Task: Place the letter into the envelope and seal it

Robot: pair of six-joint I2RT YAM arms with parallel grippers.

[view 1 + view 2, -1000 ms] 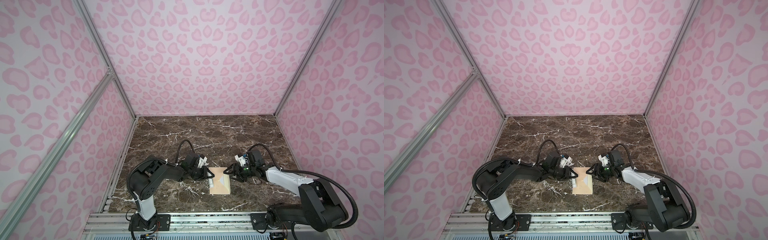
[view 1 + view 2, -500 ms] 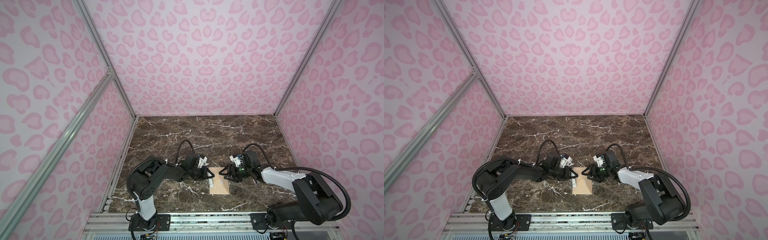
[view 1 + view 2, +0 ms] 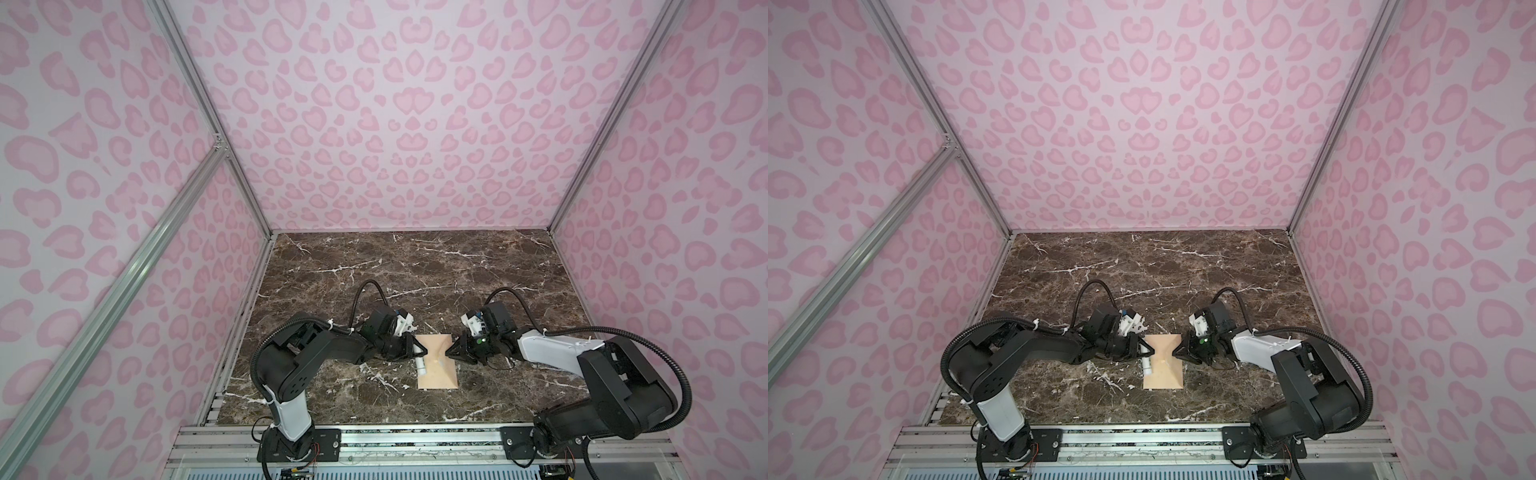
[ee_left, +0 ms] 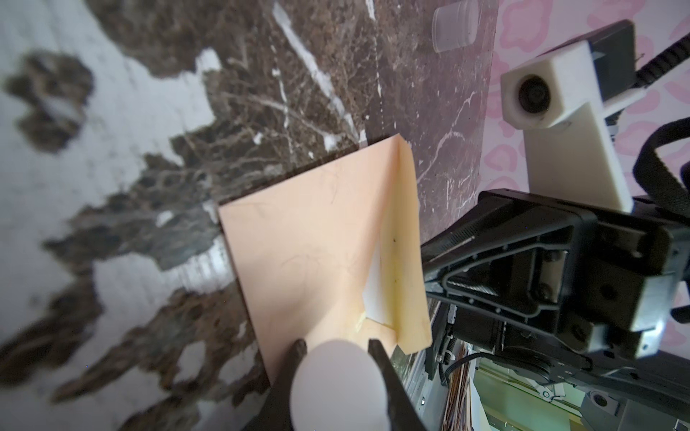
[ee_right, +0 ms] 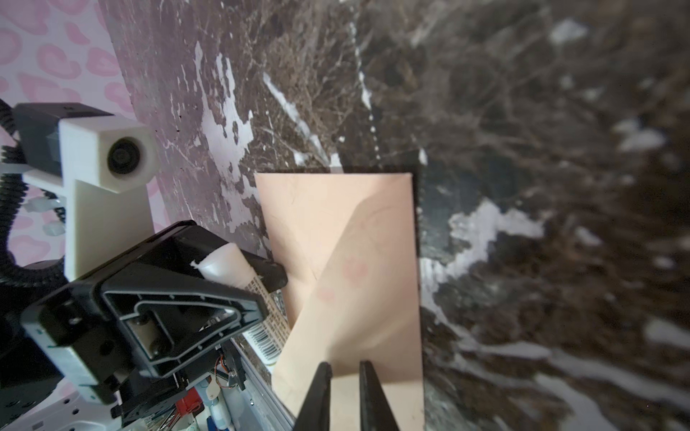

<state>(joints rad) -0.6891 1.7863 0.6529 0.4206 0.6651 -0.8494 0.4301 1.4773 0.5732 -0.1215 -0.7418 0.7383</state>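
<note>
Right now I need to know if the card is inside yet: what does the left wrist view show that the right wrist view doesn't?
Only the left wrist view: a white sliver of the letter under the raised flap of the envelope, and a small clear cap on the table. Only the right wrist view: the barcode label on the side of the white tube. Both: the envelope lying on the table, and the white tube held in the left gripper.
</note>
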